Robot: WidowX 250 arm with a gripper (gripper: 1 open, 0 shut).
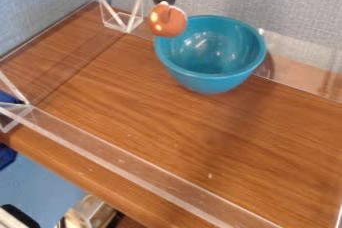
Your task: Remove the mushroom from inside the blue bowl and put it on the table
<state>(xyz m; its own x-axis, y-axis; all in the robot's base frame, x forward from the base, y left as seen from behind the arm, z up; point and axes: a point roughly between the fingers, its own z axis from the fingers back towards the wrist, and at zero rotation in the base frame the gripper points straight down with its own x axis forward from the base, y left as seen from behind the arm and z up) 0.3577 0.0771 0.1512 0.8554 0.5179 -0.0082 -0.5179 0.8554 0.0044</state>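
The mushroom (166, 20), with an orange-brown cap, hangs in the air just past the left rim of the blue bowl (214, 54). My gripper (166, 3) comes straight down from the top edge and is shut on the mushroom's top. The turquoise bowl stands at the back of the brown wood-grain table (160, 112), and nothing shows inside it. The mushroom's stem is hidden behind its cap.
Low clear acrylic rails (134, 177) edge the table on all sides, with a clear triangular brace (123, 16) in the back left corner close to the gripper. A blue-grey wall rises behind the bowl.
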